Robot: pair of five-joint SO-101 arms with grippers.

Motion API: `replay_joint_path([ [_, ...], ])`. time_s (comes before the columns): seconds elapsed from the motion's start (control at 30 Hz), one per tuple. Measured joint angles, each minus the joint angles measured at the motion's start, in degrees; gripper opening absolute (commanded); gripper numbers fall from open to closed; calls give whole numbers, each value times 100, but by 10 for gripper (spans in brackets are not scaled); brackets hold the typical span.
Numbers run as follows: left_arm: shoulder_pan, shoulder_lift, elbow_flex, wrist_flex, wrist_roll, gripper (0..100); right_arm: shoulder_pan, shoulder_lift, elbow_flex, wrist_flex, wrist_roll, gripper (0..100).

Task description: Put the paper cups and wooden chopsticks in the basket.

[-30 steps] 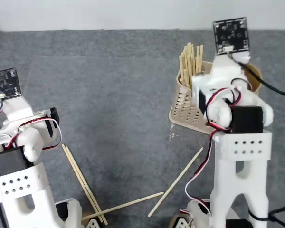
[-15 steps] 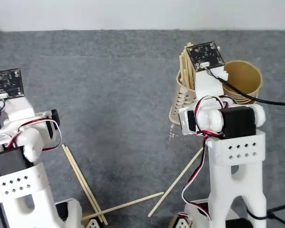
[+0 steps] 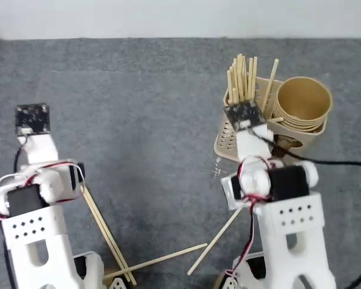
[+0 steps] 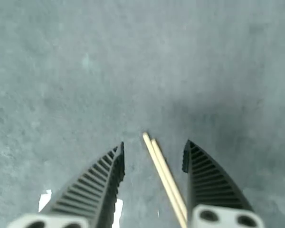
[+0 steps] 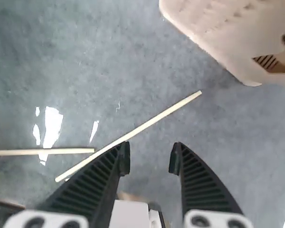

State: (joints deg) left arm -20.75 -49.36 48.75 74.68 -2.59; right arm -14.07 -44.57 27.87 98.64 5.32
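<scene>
The beige perforated basket [image 3: 228,133] stands near the far right corner of the grey-covered table [image 3: 138,108]. It is a light plastic thing that would probably slide if nudged, so anything going in should come from above. Inside it sits the stack of paper cups [image 3: 304,101], thin-walled and easily crushed, which looks already in place. Beside the cups, a bundle of chopsticks [image 3: 242,75] stands upright.

Four wooden chopsticks lie loose toward the near edge. A pair of chopsticks [image 3: 102,226] lies by the left arm. A single chopstick [image 3: 211,245] lies slanted by the right arm, and another chopstick [image 3: 156,261] lies between them. They are stiff, nearly weightless and thin, lying flat on the nap. A pinch near mid-length should keep one from swinging, while a grip at the tip would likely let it pivot.

The left gripper [image 4: 154,144] is partly open, its jaws on either side of the pair's far end. The right gripper [image 5: 150,148] is also open and empty, above the table just past the slanted stick.

The pair's near ends lie just right of the left arm's base. The right arm covers the slanted stick's upper end and part of the basket's front. Neither wrist view shows how high the jaws are above the table.
</scene>
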Motion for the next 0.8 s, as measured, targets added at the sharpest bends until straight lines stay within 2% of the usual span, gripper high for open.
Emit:
replay_joint_path([
  [0.3, 0, 123, 545, 62, -264, 177, 0, -1073, 1486, -624, 9, 154],
  [0.43, 0, 967, 448, 97, -281, 178, 88, -1336, 1626, -624, 9, 157],
  [0.57, 0, 2233, 167, 79, -404, 194, 536, -1371, 1653, -905, 35, 158],
  [0.8, -9, 3358, 9, -457, -404, 221, 1099, -1380, 2198, -1380, 369, 158],
])
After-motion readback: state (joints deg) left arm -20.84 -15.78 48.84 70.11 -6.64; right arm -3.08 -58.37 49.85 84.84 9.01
